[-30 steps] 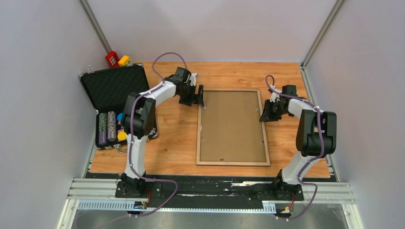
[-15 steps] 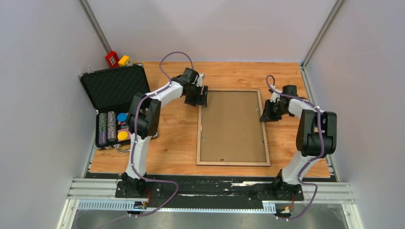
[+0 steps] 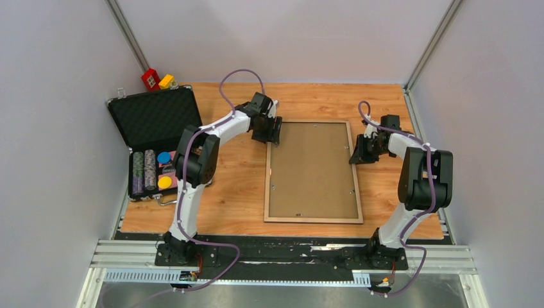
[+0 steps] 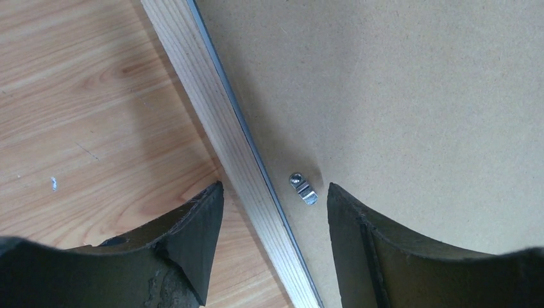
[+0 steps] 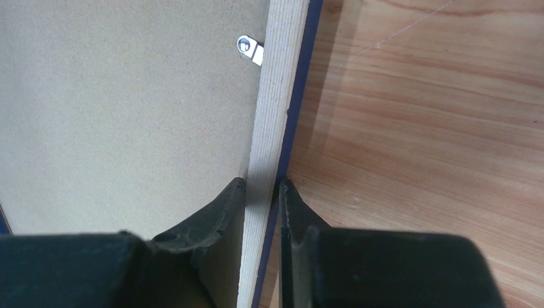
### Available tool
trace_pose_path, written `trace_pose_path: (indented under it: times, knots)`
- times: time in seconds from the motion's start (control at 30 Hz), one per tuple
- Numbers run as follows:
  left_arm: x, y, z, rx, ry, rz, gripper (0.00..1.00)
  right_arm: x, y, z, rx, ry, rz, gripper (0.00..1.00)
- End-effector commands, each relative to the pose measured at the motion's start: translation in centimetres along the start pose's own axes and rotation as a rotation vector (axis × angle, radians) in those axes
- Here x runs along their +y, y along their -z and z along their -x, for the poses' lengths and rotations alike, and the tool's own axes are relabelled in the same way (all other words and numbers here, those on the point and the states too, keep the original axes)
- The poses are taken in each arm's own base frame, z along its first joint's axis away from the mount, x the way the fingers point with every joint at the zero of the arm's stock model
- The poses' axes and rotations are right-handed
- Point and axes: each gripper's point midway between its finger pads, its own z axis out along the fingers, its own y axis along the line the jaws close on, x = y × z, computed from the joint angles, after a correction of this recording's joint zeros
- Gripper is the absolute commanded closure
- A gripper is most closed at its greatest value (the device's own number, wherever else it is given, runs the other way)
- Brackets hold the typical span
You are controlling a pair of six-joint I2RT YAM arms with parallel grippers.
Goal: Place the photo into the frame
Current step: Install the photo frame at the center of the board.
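Where the black case [image 3: 153, 122] of chips [image 3: 149, 172] lies open at the left of the surface [image 3: 234, 192], the left end effector [image 3: 274, 133] stands further right, its jaws apart and straddling the left border of the frame [image 3: 267, 186] near a small metal clip [image 4: 303, 189], gripping nothing. The frame lies flat in the middle, tan back up, with the brown backing panel [image 3: 312, 167] set in it. At the right, the right end effector [image 3: 354, 154] is pinched tight on the frame's right border
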Motion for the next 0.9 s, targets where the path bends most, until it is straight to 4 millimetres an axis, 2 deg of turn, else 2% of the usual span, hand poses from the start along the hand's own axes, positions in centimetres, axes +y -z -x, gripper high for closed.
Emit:
trace_pose_path:
  times: [0.0,0.5,0.87]
  knots:
    - [0.2,-1.4,-0.9,0.029,0.005,0.029,0.33,-0.1,0.0,-0.3,0.001,0.004,0.016,0.97]
    - [0.9,-2.2,-2.3,0.050,-0.017,0.055,0.44,-0.2,0.1,-0.4,0.000,0.000,0.020,0.97]
    - [1.0,-2.4,-2.7,0.060,-0.035,0.065,0.44,-0.2,0.1,-0.4,0.001,-0.005,0.022,0.97]
